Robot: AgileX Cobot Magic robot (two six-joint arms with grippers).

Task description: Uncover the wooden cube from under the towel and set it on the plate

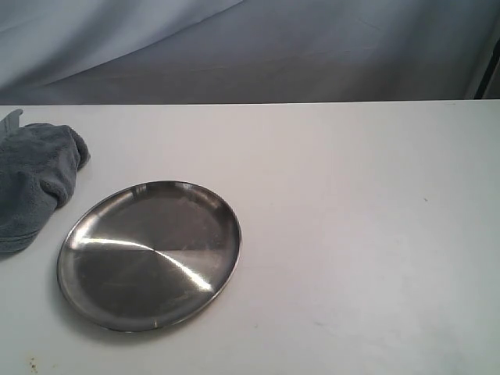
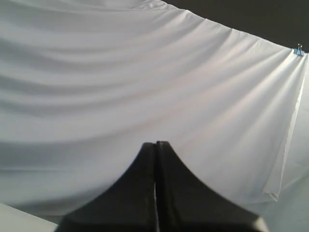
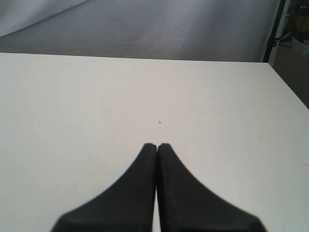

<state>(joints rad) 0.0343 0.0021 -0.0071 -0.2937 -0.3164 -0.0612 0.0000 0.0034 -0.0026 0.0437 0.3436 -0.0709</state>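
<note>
Your left jaws and right jaws are pressed together, white desk [image 3: 96, 96] ahead of the right; round shiny steel plate [image 1: 148, 258] lies near crumpled grey-blue fleece towel [image 1: 35, 183].

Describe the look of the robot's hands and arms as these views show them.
The left hand has two matte black fingers, each broad at the base and curving up to a narrow rounded tip. The right hand has the same colour and the same flared shape. No cables, markings or labels show on either. The arms themselves appear in no view.
</note>
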